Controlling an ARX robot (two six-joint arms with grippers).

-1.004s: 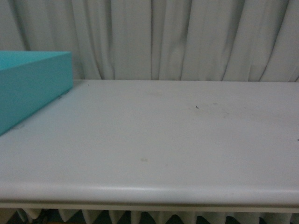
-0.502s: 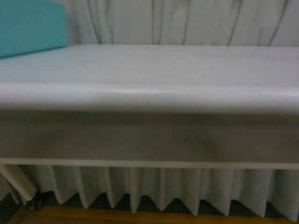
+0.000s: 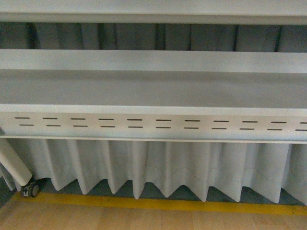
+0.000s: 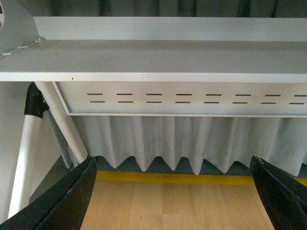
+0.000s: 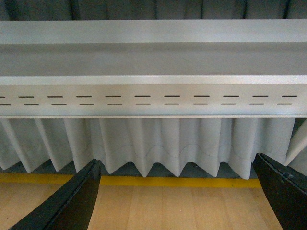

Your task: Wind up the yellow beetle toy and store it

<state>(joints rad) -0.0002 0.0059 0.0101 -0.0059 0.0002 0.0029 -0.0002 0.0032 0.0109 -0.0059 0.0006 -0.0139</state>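
The yellow beetle toy is out of view in every view. My left gripper (image 4: 172, 165) is open, its two black fingers (image 4: 72, 196) spread wide over bare wooden floor with nothing between them. My right gripper (image 5: 177, 163) is open too, and its black fingers (image 5: 76, 199) frame only floor and curtain. Both wrist views face the lower shelf of a white table, below the tabletop. Neither arm shows in the front view.
A white shelf with a slotted front panel (image 3: 153, 123) runs across the front view. A pleated white skirt (image 3: 158, 167) hangs under it. Below lie a yellow floor stripe (image 3: 158, 205) and wooden floor (image 3: 144, 221). A slanted table leg with a caster (image 3: 29, 189) stands at the left.
The front view has dropped from the tabletop to the table's edge and then to the shelf beneath it. The teal box on the tabletop has left the picture.
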